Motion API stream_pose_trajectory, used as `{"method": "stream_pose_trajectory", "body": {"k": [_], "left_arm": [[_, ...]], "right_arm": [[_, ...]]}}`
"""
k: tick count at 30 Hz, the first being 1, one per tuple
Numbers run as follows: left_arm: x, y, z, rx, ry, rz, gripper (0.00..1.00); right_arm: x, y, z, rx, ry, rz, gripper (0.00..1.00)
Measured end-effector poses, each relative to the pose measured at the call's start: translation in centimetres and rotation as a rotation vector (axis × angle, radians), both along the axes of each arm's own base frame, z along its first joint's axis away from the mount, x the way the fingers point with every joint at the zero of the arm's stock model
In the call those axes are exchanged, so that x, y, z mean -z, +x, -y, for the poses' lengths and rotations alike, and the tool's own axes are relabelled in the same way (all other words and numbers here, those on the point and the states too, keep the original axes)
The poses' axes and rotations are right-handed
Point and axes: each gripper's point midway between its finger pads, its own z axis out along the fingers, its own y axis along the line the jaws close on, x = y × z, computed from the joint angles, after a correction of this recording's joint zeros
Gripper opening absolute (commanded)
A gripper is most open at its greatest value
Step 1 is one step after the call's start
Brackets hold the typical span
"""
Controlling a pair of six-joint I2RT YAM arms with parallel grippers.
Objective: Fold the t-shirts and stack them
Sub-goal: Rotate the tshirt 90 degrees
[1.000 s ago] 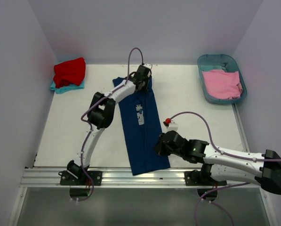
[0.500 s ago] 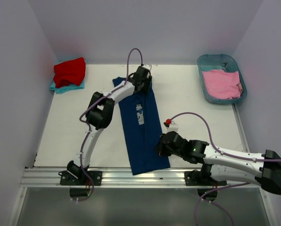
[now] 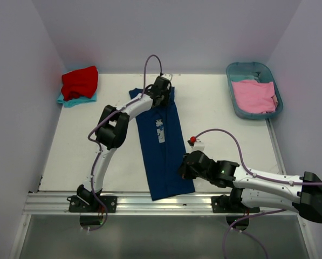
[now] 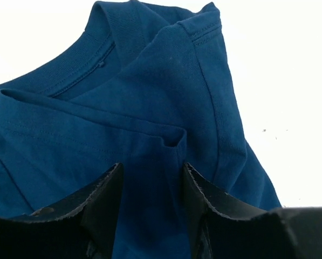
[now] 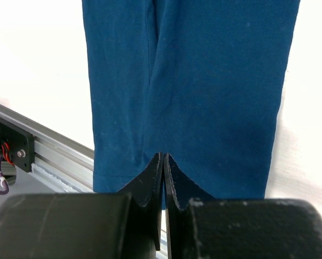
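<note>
The navy t-shirt (image 3: 163, 145) lies as a long strip from the worktop's far middle to its near edge, the right gripper (image 5: 163, 156) shut and empty above its hem end and the left gripper (image 4: 152, 170) spread over the collar end, so a one-sided pull could skew the strip and spill its folds.
</note>
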Motion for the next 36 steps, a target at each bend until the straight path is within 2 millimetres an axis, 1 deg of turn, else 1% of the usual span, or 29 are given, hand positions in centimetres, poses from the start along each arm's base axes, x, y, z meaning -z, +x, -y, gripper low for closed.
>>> {"method": "stream_pose_trajectory", "body": {"k": [3,4,6,7,8,9,10,15,18,20,23,27,29,31,33,36], "left_arm": [[0.0,0.0,0.0,0.000,0.000,0.000,0.48],[-0.1,0.1,0.1,0.000,-0.003,0.004,0.44],[0.0,0.1,0.1,-0.001,-0.007,0.007,0.32],[0.0,0.2,0.2,0.000,-0.010,0.010,0.19],[0.1,0.1,0.2,0.002,-0.011,0.012,0.13],[0.3,0.0,0.1,0.004,-0.010,0.009,0.02],[0.4,0.0,0.1,0.004,-0.011,0.009,0.00],[0.4,0.0,0.1,0.011,-0.007,0.018,0.00],[0.2,-0.5,-0.3,0.007,-0.005,0.019,0.00],[-0.2,-1.2,-1.0,-0.005,0.002,0.017,0.00],[-1.4,-2.4,-2.1,-0.035,-0.001,0.033,0.00],[-4.2,-3.8,-3.6,-0.080,-0.022,0.078,0.00],[-5.3,-4.0,-4.0,-0.099,-0.033,0.100,0.00],[-6.0,-4.1,-4.3,-0.125,-0.042,0.116,0.00],[-5.9,-4.2,-4.7,-0.151,-0.047,0.116,0.00],[-4.6,-5.0,-5.3,-0.183,-0.044,0.086,0.00]], "right_arm": [[0.0,0.0,0.0,0.001,-0.001,0.000,0.03],[0.0,0.0,0.0,0.001,-0.002,0.000,0.03],[0.1,0.0,0.1,0.001,-0.004,0.000,0.01],[0.1,0.0,0.1,0.002,-0.005,-0.001,0.01],[0.1,0.0,0.1,0.002,-0.005,-0.001,0.00],[0.1,0.0,0.1,0.002,-0.006,-0.001,0.00],[0.1,0.0,0.1,0.002,-0.006,-0.001,0.00],[0.1,0.0,0.1,0.002,-0.006,-0.001,0.00],[0.1,0.0,0.1,0.002,-0.006,-0.001,0.00],[0.1,0.0,0.1,0.002,-0.006,-0.001,0.00],[0.2,0.0,0.2,0.002,-0.008,-0.002,0.00],[0.7,-0.2,0.5,0.002,-0.020,-0.008,0.00],[0.8,-0.2,0.5,0.001,-0.023,-0.009,0.00],[0.8,-0.2,0.5,0.001,-0.021,-0.008,0.00],[0.8,-0.2,0.5,0.001,-0.021,-0.008,0.00],[0.8,-0.2,0.5,0.001,-0.020,-0.008,0.00]]}}
